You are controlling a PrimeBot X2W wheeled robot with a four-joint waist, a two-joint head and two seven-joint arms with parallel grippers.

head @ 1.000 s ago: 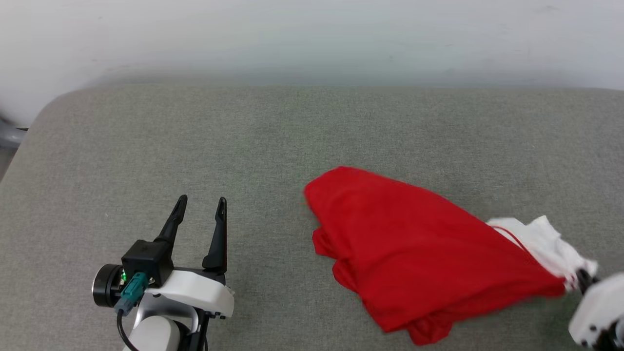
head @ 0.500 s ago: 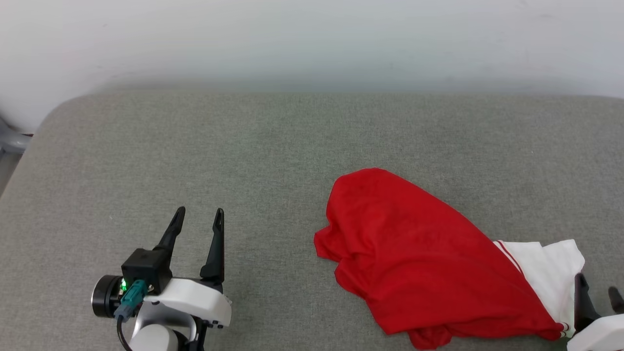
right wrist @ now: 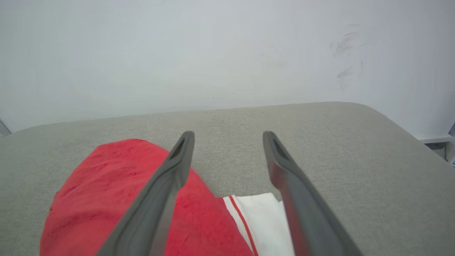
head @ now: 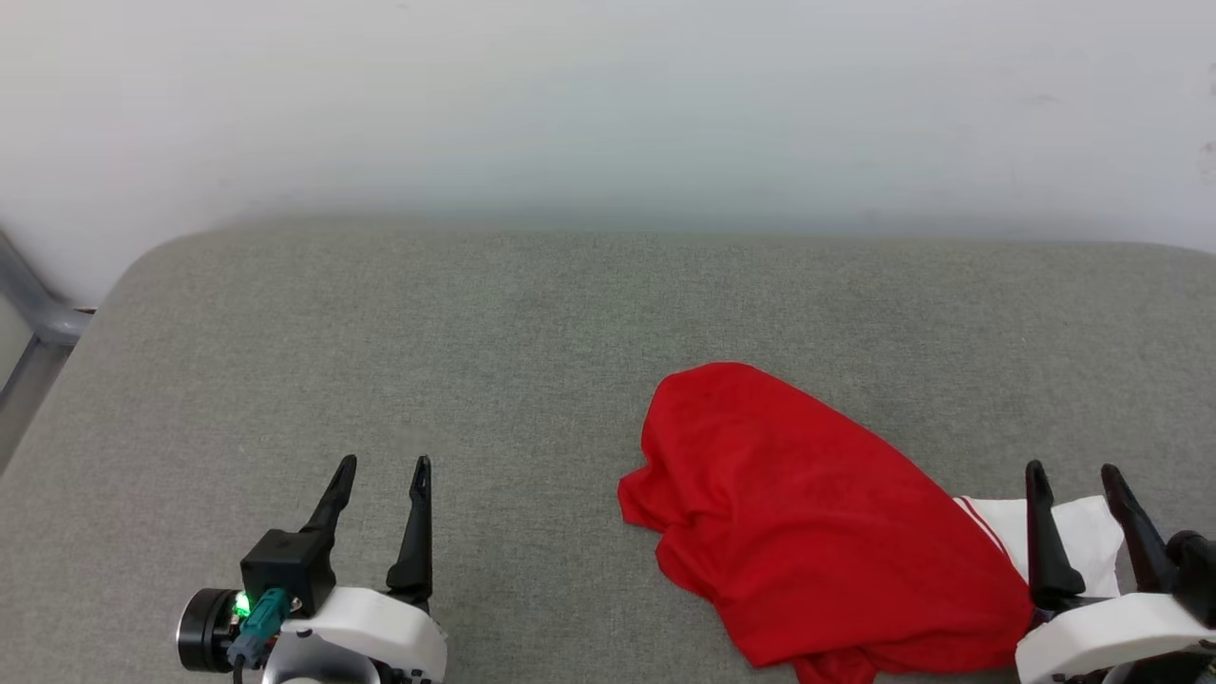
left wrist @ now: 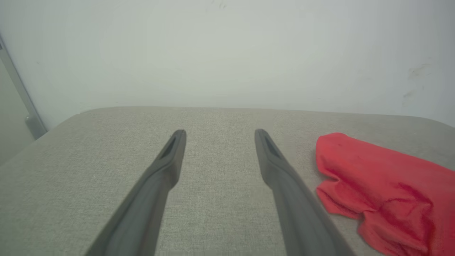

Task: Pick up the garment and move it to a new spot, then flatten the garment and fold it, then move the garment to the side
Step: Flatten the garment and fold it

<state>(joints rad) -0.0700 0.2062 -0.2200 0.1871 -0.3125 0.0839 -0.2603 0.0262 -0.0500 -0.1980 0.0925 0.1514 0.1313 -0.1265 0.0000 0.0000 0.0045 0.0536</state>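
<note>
Garment lies crumpled on grey counter | my left jaws apart, empty, well clear | my right jaws apart, empty, above its white sleeve

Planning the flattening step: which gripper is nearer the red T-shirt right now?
Right. The right gripper is poised, jaws open, above the white-sleeve end of the garment; the left gripper, also open, is well off to its left, bare grey surface between.

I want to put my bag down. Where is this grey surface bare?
Bare: between the left gripper and the garment, and the far strip along the wall. Crowded: near right, where the right gripper hangs over the garment's sleeve.
</note>
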